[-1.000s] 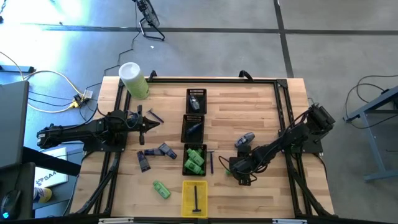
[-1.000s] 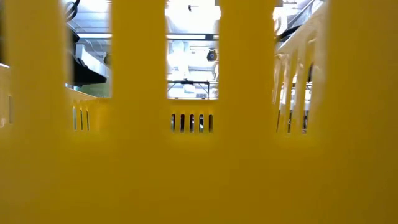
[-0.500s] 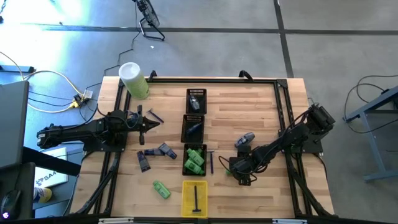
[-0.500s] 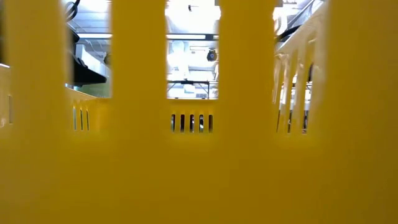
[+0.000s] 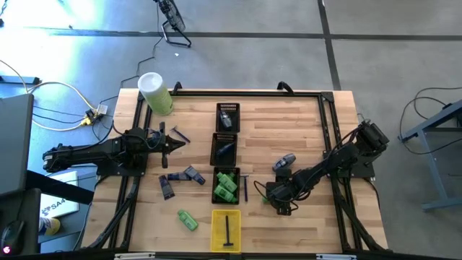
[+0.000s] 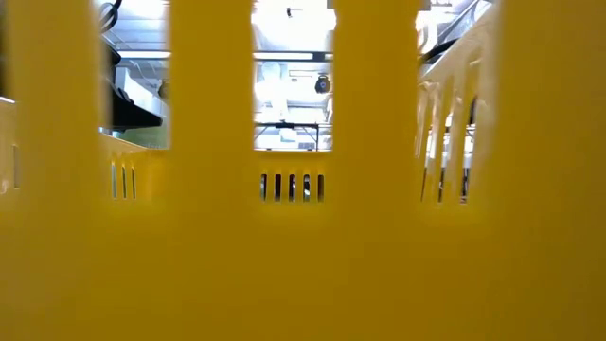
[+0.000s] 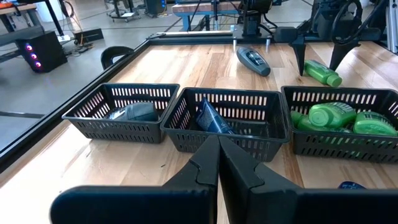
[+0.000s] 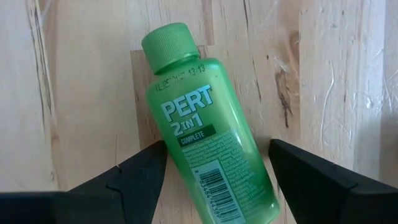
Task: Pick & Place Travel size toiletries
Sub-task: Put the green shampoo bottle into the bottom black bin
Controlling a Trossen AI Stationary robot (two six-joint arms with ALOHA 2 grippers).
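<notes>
A bright green bottle [image 8: 208, 137] lies flat on the wooden table between the fingers of my open right gripper [image 8: 217, 146], which points down at it right of the tray row [image 5: 273, 195]. The left wrist view shows the same bottle [image 7: 322, 71] on the table under those fingers. My left gripper [image 5: 175, 141] waits shut and level at the table's left. Several green bottles fill one black tray [image 5: 226, 184]. Another green bottle [image 5: 188, 220], three purple-grey tubes [image 5: 167, 186], a grey-blue oval piece [image 5: 284, 162] and a dark stick [image 5: 244, 189] lie loose. My right gripper straddles the bottle's lower body [image 8: 249, 193] from above, fingers across it. One finger [image 8: 130, 180] overlaps the bottle's edge, and I cannot tell whether it touches. The other finger [image 8: 317, 180] stands apart from it. The bottle lies on the table.
Two more black trays [image 5: 227, 115] [image 5: 224, 148] stand in the row, and a yellow tray [image 5: 226, 230] with a dark stick sits at the near edge; its wall [image 6: 303, 265] fills the low view. A big pale-green cylinder [image 5: 155, 92] stands at the far left corner.
</notes>
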